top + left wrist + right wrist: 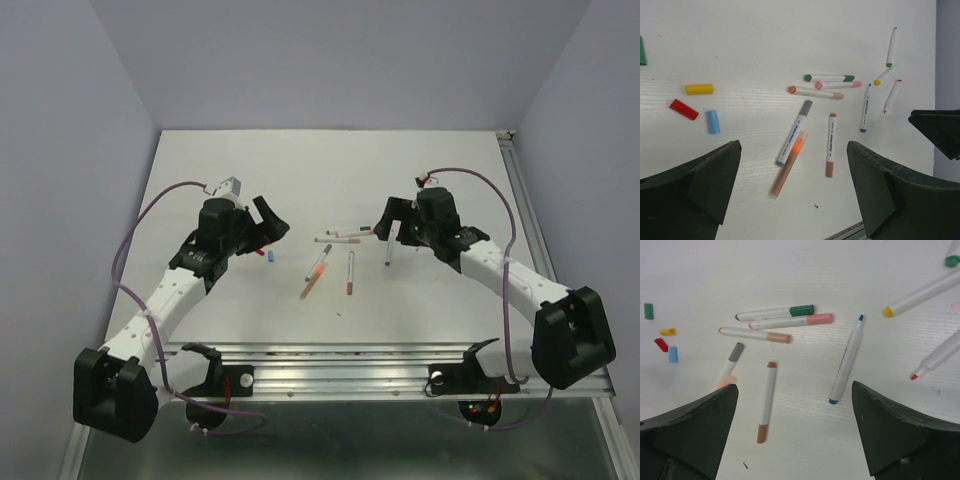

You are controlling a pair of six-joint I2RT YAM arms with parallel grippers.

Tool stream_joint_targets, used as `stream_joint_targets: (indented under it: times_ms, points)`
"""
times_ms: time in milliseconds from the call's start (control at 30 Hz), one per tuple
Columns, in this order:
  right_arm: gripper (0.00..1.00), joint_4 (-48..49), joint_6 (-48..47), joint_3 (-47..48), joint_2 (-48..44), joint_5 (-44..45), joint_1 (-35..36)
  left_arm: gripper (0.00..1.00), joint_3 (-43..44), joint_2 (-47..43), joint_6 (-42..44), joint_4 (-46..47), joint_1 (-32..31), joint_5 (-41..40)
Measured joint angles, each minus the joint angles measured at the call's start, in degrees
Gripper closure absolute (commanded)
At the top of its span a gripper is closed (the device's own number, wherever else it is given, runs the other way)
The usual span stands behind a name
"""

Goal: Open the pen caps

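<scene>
Left fingers (700, 190): spread wide, nothing between them, above the white tabletop (765, 30).

Pen caps, loose on the tabletop left of the pens, close by the left fingers:
- green cap (641, 50), cut by the frame edge
- yellow cap (699, 89)
- red cap (683, 109)
- blue cap (713, 121), near the red cap, not touching it

Middle: scattered pens.
- grey-ended pen (795, 132) lies against the orange pen (788, 165)
- brown-ended pen (831, 145) just beside them
- green-ended pen (829, 78) and pink-ended pen (837, 85) side by side
- blue-tipped pen (846, 360), nib bare

Right fingers (890, 435): spread wide, empty, over the pens.
</scene>
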Motion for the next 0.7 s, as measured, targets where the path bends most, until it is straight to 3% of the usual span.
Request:
stream_joint_targets:
  times_ms: [133, 333, 700]
  points:
    - [0.00, 1.33, -0.31, 0.24, 0.68, 0.13, 4.37, 0.01, -0.55, -1.84, -0.44, -0.07, 0.00, 0.15]
    - [0.00, -2.51, 0.59, 7.43, 12.39, 7.67, 14.80, 0.01, -1.55, -2.25, -1.03, -0.04, 0.00, 0.35]
    - [0.02, -9.31, 4.59, 16.94, 28.48, 19.10, 20.79, 0.01, -4.44, -2.19, -1.20, 1.33, 0.00, 2.03]
